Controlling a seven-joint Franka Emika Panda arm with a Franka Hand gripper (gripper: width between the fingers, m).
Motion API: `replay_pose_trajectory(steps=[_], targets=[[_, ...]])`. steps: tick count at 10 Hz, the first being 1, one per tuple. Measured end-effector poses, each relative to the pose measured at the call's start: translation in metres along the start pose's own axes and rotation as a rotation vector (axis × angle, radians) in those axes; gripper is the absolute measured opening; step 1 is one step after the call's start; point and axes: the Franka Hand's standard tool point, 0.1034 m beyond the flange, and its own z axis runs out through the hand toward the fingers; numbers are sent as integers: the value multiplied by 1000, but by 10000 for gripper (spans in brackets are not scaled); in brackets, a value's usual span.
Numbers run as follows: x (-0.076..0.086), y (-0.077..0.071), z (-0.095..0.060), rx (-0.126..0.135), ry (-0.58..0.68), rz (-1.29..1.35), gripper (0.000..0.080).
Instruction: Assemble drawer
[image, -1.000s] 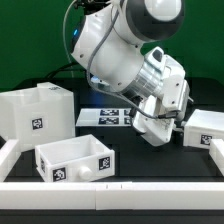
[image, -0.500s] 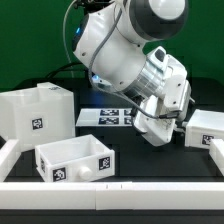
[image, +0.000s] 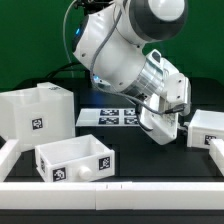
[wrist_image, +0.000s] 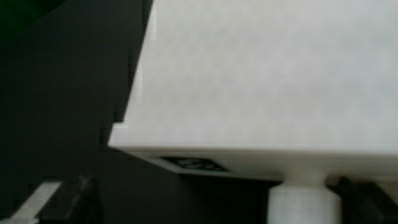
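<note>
Exterior view: the gripper (image: 160, 130) hangs with its fingers (wrist_image: 61, 203) spread wide and empty, just beside the tray (image: 205, 128) at 3 o'clock. The drawer housing (image: 35, 112) sits at 9 o'clock and a 2nd tray (image: 75, 160) at 6 o'clock. Step, as judged: reaching for the 3 o'clock tray. The next move calls for straddling its wall or knob (wrist_image: 302, 192), then closing.

housing (image: 35, 115): exterior view's left | tray (image: 75, 160): before it | marker board (image: 105, 117): behind | second tray (image: 207, 128): view's right

Dark table (image: 135, 150) bearing boxy housing (image: 35, 115), near tray (image: 75, 160), second tray (image: 207, 128), marker board (image: 103, 117), edge rails (image: 100, 187).
</note>
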Motion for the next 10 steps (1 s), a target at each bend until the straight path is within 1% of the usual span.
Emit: replay_pose_trajectory(steps=[4, 5, 7, 8, 9, 10], targets=[[1, 0, 0, 1, 0, -257, 649], [1, -1, 0, 5, 7, -251, 649], [-1, -7, 3, 39, 68, -49, 649], [-1, -10, 3, 64, 78, -15, 649], [0, -12, 2, 76, 87, -14, 649], [0, -11, 2, 75, 89, -17, 649]])
